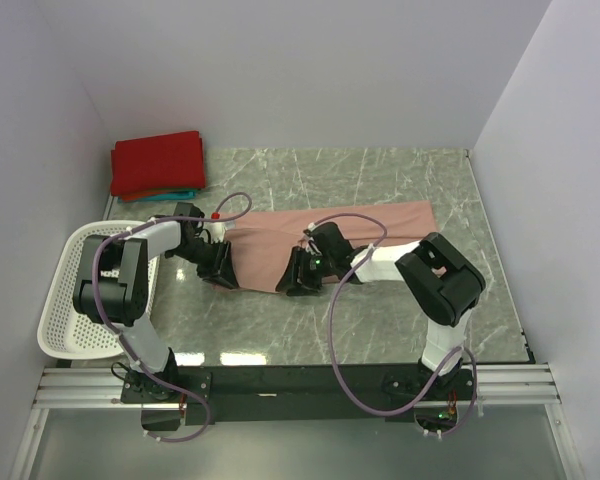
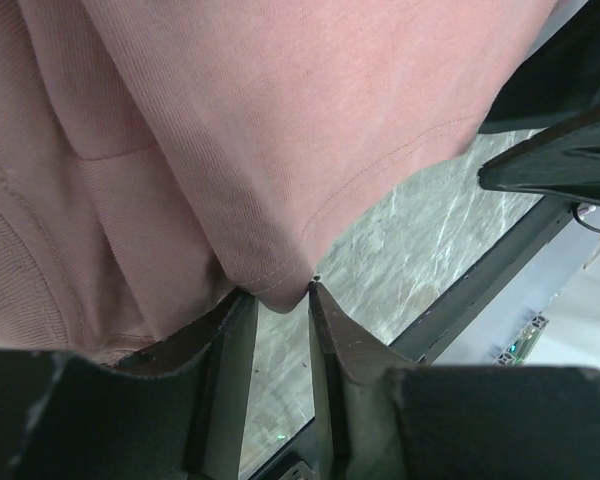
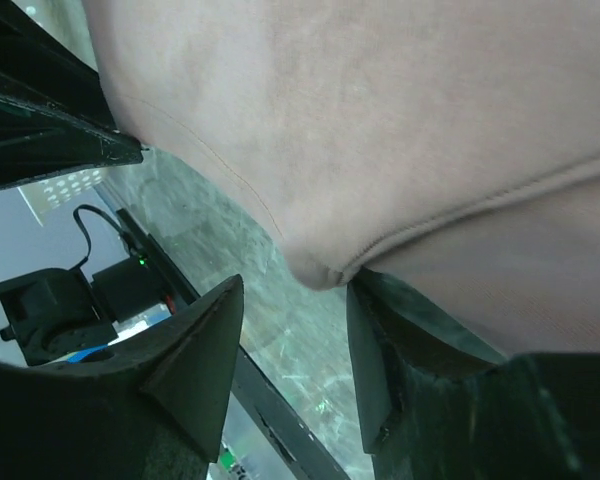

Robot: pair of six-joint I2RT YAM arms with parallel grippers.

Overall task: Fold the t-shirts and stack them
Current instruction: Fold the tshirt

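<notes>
The dusty-pink t-shirt (image 1: 370,222) lies spread across the middle of the marble table (image 1: 380,330), its near edge lifted at both grippers. My left gripper (image 1: 223,278) is at the shirt's near left corner. In the left wrist view, it (image 2: 278,290) is partly open, closing on a folded corner of the pink cloth (image 2: 280,150) between the tips. My right gripper (image 1: 298,285) is at the near edge, further right. In the right wrist view, it (image 3: 295,285) is open; a fold of pink cloth (image 3: 400,120) rests against one finger (image 3: 380,340). A folded red t-shirt (image 1: 158,163) lies on a teal one (image 1: 175,194) at the back left.
A white perforated basket (image 1: 65,300) stands at the table's left edge beside the left arm. Grey walls close the left, back and right sides. Purple cables (image 1: 335,300) loop over both arms. A black rail (image 1: 310,385) runs along the near edge.
</notes>
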